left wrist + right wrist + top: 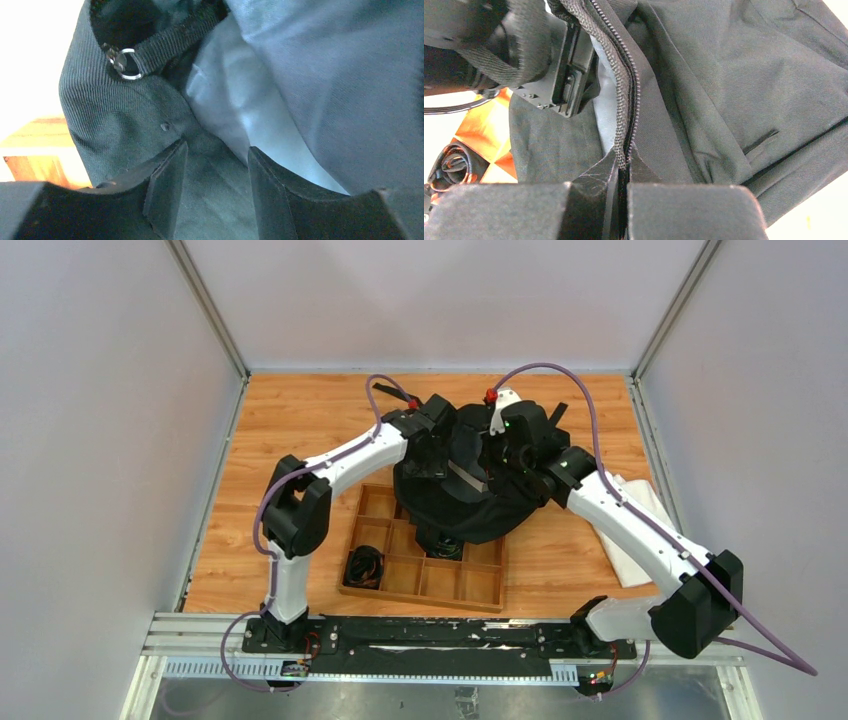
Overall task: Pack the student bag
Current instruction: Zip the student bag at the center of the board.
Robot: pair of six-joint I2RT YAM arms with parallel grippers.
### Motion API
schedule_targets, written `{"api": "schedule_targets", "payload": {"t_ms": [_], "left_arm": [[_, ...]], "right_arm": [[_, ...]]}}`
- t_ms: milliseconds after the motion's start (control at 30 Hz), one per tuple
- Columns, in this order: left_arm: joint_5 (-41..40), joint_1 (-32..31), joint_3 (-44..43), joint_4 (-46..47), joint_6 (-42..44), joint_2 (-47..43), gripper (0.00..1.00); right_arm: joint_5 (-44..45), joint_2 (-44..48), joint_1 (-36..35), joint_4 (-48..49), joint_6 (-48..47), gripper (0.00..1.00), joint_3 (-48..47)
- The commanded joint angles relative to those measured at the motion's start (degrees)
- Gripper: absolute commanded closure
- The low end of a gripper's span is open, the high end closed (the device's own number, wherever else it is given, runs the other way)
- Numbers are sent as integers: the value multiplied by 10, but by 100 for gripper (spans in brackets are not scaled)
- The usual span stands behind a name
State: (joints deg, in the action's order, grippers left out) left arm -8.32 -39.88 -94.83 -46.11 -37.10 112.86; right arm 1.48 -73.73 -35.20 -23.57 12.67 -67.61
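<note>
The student bag (pixel 470 495) hung slumped between the 2 sets of fingers, above the far part of the wooden tray (pixel 425 575) on the worktop (pixel 300 420). The right gripper (pixel 623 161) had its fingers together, clamped on the bag's zipper edge (pixel 626 100). The left gripper (pixel 215 155) had its fingers apart, with dark fabric and pale lining (pixel 235 100) lying in the gap and a metal ring (pixel 127 64) just beyond them. The step looked like spreading the mouth. The left fingers would do well to close on the rim opposite the right fingers' hold, catching outer fabric rather than lining alone, then draw away gently. Whether the left fingers pressed any fabric was unclear. The bag's inside and the compartments beneath it were hidden.
</note>
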Motion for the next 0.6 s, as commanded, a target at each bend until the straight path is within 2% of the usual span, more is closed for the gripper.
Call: {"api": "schedule_targets", "payload": {"t_ms": [0,67,133,233,333,567], "left_arm": [[-30,-3,16,-26,-22,38,44],[-37,-2,12,-35,-22,50,46],[-45,-2,9,-42,-23,53,53],[-56,-2,9,-42,-28,36,81],[-61,-2,3,-42,-25,1,100],[-64,-2,-16,-57,8,-99,100]], "right_arm": [[-6,17,9,9,4,100,12],[-4,18,9,9,4,100,13],[-3,18,9,9,3,100,11],[-1,19,9,9,1,100,9],[1,17,9,8,1,100,9],[5,8,9,8,2,100,6]]}}
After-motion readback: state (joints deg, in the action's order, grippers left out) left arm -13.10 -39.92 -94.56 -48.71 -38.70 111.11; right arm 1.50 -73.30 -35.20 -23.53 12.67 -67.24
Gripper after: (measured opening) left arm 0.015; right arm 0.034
